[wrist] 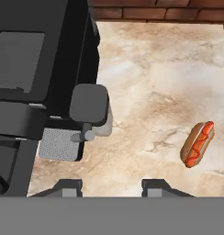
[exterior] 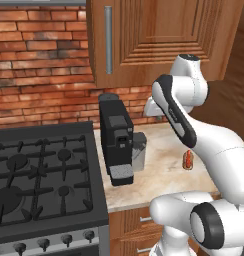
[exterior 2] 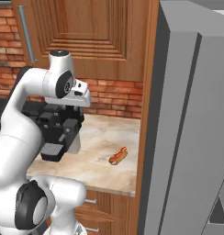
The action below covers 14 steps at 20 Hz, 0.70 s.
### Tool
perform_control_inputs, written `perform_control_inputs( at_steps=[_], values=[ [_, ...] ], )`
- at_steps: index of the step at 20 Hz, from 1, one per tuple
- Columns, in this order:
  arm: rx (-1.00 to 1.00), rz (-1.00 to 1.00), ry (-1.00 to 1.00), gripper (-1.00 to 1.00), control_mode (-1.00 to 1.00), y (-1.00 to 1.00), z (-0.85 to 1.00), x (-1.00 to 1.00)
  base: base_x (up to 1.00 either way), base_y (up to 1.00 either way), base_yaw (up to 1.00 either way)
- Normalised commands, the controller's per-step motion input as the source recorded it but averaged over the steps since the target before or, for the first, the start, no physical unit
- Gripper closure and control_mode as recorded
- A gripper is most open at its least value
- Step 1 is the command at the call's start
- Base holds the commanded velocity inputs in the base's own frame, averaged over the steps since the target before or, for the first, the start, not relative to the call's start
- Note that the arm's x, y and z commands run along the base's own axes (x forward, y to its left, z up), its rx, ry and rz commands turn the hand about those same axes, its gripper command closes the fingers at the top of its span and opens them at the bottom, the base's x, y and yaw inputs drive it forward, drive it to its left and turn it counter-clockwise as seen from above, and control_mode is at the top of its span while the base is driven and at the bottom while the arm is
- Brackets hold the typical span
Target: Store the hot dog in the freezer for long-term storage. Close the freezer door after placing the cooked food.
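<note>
Hot dog point(wrist: 197, 144) lying on marble counter point(wrist: 164, 69), hand point(wrist: 111, 188) above, fingers apart, nothing held, coffee machine point(exterior: 115, 137) nearby

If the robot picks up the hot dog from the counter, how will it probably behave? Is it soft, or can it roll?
The hot dog looks small beside the coffee machine, so it is probably light. Its bun is rounded and long, so a sideways push might roll it on the flat counter. The sausage lies loosely in the bun; a hard squeeze from the tool might deform it.
</note>
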Motion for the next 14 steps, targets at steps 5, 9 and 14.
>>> perform_control_inputs(
  at_steps=[5,9,14],
  values=[
    [0.00,-0.08,0.00,-1.00,-1.00,0.00,-0.06,-0.29,0.00,0.00,0.00],
    [0.00,-0.27,0.02,-1.00,-1.00,-0.01,-0.37,-0.20,0.00,0.00,0.00],
    [0.00,-0.28,0.02,-1.00,-1.00,-0.36,-0.39,0.00,0.00,0.00,0.00]
  ],
)
